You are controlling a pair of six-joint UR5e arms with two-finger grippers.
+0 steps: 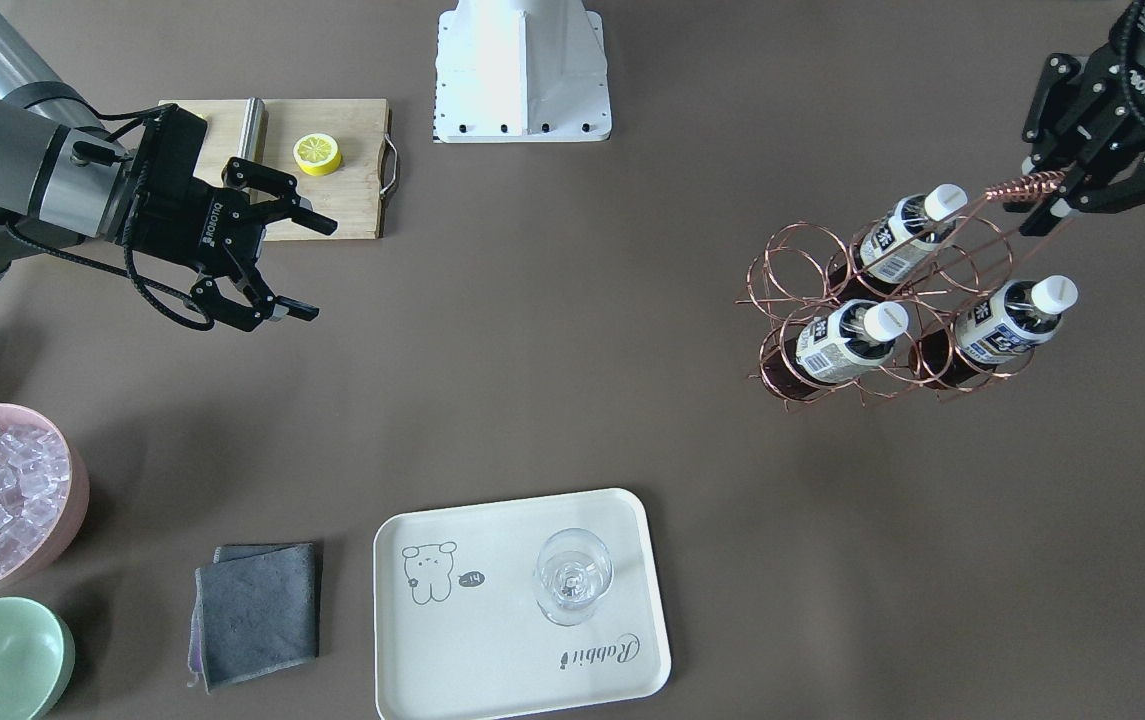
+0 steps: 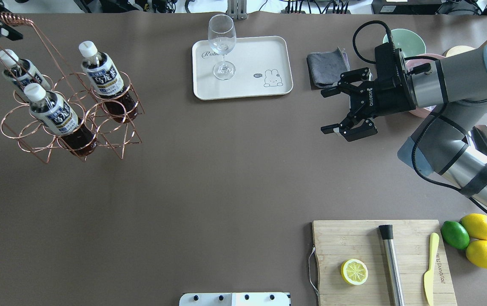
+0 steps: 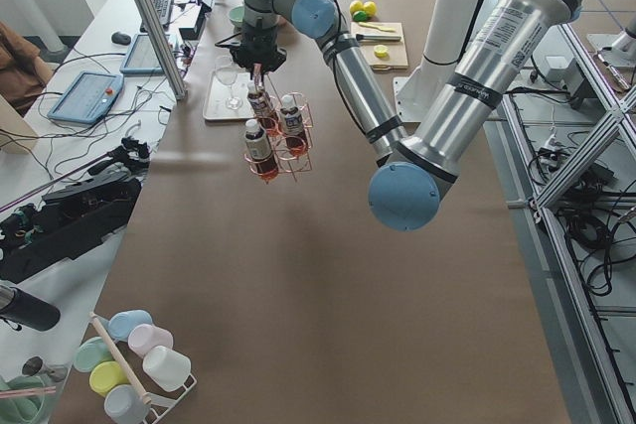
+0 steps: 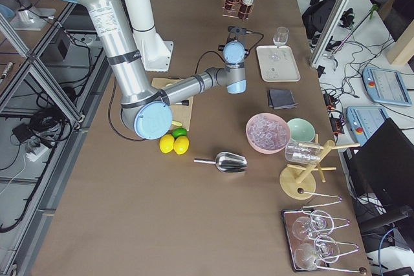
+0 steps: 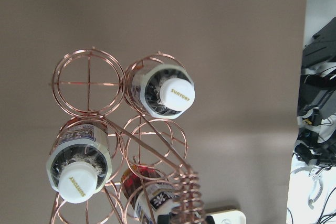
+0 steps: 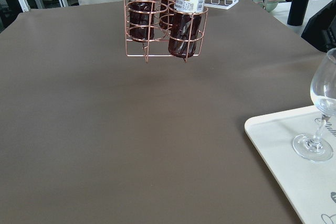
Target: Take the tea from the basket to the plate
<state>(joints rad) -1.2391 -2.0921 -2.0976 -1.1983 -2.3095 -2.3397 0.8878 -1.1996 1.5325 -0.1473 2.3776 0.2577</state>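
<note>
Tea (image 1: 847, 340) in basket (image 1: 800, 262), left fingers (image 1: 1044, 214) gripping handle (image 1: 1027, 186), right fingers (image 2: 330, 91) spread

We find the table (image 2: 226, 178) bare between the basket (image 2: 98, 124) and the plate (image 2: 264, 51), a wide clear lane. On the plate, a wine glass (image 2: 222, 46) occupies the script end; the bear end is free. A grey cloth (image 2: 327, 67) lies near its short side (not touching). Above the tea bottles (image 2: 98, 74), the basket's handle (image 1: 1027, 187) and the left gripper (image 1: 1057, 200), jaws clamped on it, crowd vertical access.

Brightly, evenly lit from overhead, softly shadowed. Blurred along the basket (image 5: 185, 198) handle nearest the left wrist camera.
</note>
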